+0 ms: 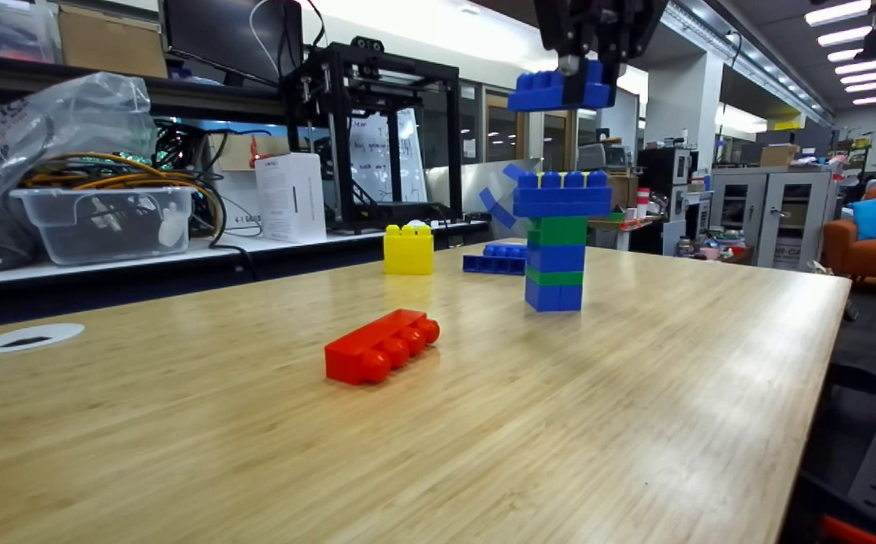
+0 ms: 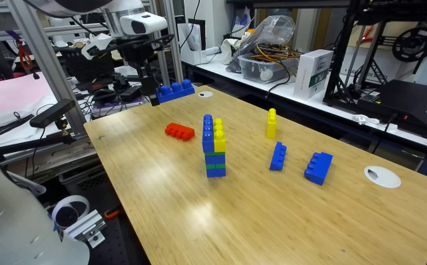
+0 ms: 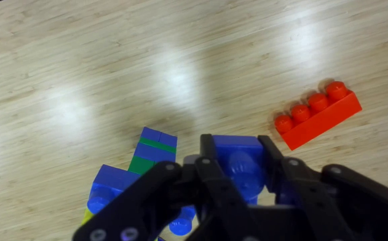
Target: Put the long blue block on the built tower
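Note:
The long blue block [image 1: 537, 92] is held in the air by one end, studs up. It also shows in an exterior view [image 2: 175, 92] and in the wrist view [image 3: 240, 157]. My gripper [image 3: 236, 140] is shut on it, with one black finger on each side. The gripper also shows in both exterior views [image 1: 592, 89] [image 2: 153, 97]. The built tower [image 2: 215, 159] stands upright on the table, with a blue row and a yellow row of studs side by side on top. In the wrist view the tower [image 3: 157, 152] is left of the gripper, partly hidden by it.
A red brick [image 2: 180, 131] lies on its side on the table [image 1: 596, 423]. A yellow brick [image 2: 271, 126] stands upright. Two more blue bricks [image 2: 278, 156] [image 2: 318, 168] lie on the table beyond the tower. A 3D printer [image 1: 377, 136] stands on a shelf behind.

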You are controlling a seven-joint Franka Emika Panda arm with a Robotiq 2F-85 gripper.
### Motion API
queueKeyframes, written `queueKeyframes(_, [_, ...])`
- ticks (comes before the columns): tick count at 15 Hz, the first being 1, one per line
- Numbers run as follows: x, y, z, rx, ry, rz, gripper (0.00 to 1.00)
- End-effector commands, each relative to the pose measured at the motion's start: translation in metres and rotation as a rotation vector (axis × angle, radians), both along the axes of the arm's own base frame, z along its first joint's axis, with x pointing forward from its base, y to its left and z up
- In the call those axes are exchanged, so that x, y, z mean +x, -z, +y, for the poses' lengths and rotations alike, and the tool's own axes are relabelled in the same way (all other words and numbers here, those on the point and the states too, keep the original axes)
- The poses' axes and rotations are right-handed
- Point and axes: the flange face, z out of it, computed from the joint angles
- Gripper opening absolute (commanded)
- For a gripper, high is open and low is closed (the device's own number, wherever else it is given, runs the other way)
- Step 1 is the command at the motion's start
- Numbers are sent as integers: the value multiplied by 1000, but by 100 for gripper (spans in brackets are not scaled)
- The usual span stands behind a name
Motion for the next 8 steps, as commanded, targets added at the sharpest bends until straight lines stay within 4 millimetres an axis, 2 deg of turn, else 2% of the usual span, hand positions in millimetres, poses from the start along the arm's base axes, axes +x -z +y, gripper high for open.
queueKeyframes(1, [8,0,-11,20,43,27,10])
queueKeyframes(8, [17,5,-46,51,126,36,10])
